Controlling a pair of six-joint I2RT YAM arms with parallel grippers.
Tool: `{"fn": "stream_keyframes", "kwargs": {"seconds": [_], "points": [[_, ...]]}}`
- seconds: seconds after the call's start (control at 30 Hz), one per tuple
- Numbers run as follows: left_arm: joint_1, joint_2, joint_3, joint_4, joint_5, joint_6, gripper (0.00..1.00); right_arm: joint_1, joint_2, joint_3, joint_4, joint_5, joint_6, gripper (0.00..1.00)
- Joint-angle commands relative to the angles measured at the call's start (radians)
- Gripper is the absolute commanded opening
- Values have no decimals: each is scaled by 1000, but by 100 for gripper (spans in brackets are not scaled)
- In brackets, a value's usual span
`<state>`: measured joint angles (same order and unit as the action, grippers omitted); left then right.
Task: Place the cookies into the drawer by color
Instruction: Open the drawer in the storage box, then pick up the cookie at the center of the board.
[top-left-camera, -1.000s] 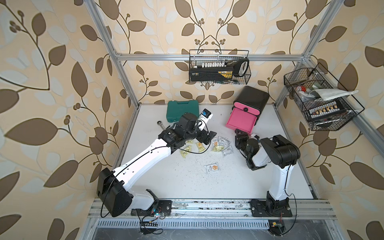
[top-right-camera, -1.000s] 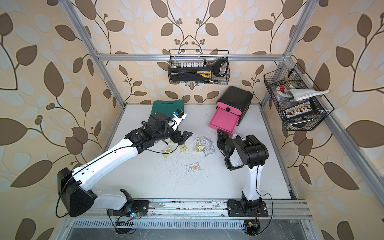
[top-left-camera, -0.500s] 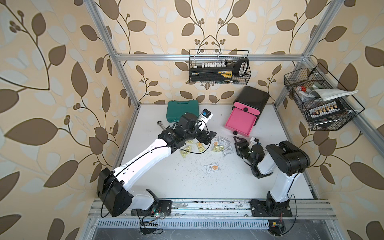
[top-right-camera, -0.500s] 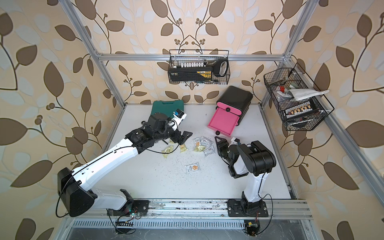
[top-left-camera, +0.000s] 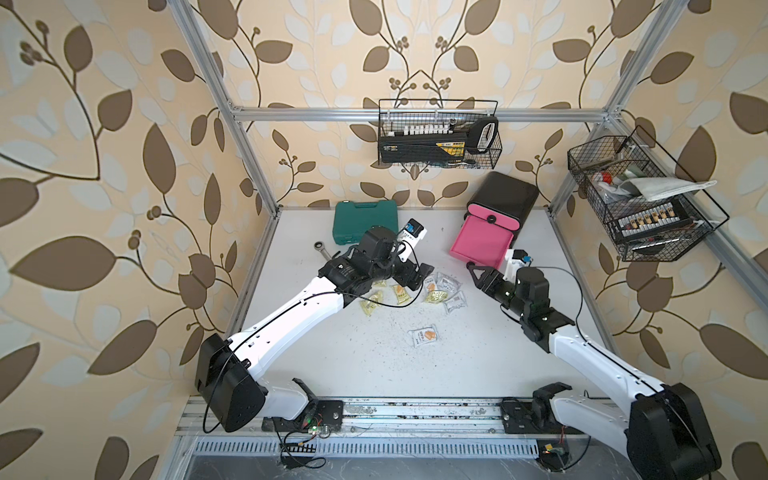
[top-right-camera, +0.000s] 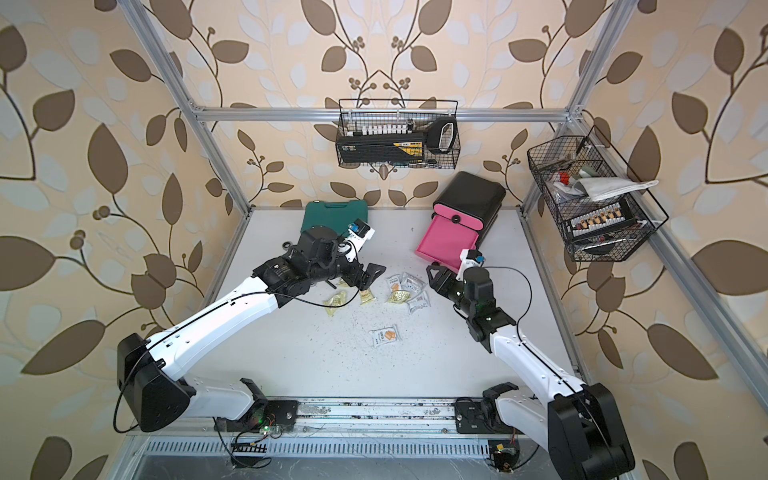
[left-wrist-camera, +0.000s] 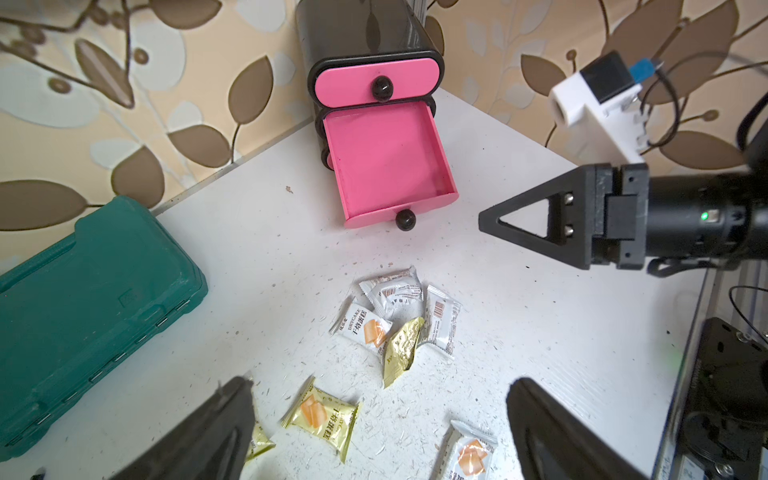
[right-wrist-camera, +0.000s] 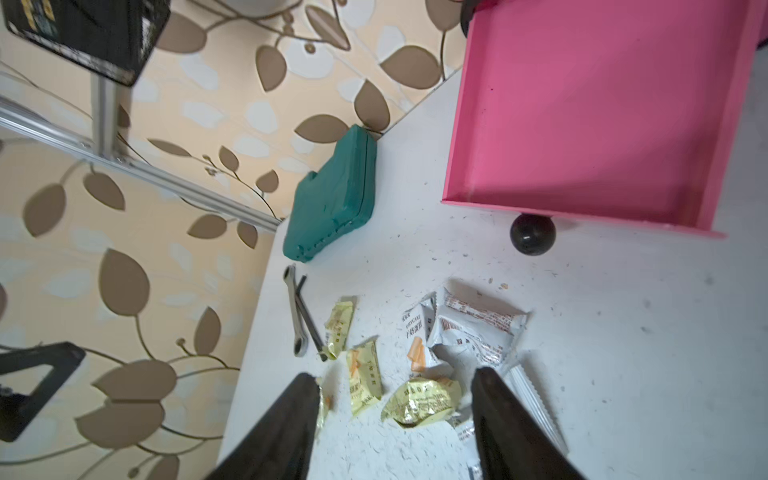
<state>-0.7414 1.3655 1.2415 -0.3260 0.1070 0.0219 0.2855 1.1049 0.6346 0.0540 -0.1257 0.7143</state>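
Left hand (top-left-camera: 417, 277) and right hand (top-left-camera: 477, 277), both spread apart, are raised higher than the cookies (top-left-camera: 435, 296)

table (top-left-camera: 374, 365): white (crumb-speckled) | on it: cookies (top-left-camera: 435, 296), drawer (top-left-camera: 503, 199), green case (top-left-camera: 365, 216), wrench (top-left-camera: 322, 247), hex key (right-wrist-camera: 309, 318)

- You've a closed green tool case (top-left-camera: 365, 221) lying flat at the back.
- Near it, your silver wrench (right-wrist-camera: 294, 311) and black hex key (right-wrist-camera: 310, 322) lie side by side.
- A wire basket (top-left-camera: 438, 133) hangs behind.
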Motion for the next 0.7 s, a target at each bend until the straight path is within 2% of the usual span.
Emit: {"fn": "stream_keyframes", "kwargs": {"seconds": [0.0,0.07,0.17,0.33,0.53,0.67], "points": [[-10,0,30,3,5,11,98,44,105,131,-522,24,-302,61],[-9,0,30,1,6,9,98,78,187,203,-609,53,-359,63],[-9,1,30,0,-4,13,98,121,294,274,-655,92,-415,74],[-10,3,28,2,-9,18,98,235,448,380,-678,208,-462,99],[-10,1,28,1,-11,19,98,277,586,434,-644,260,-459,99],[-10,0,28,0,-12,19,98,291,622,427,-615,314,-454,99]]}}
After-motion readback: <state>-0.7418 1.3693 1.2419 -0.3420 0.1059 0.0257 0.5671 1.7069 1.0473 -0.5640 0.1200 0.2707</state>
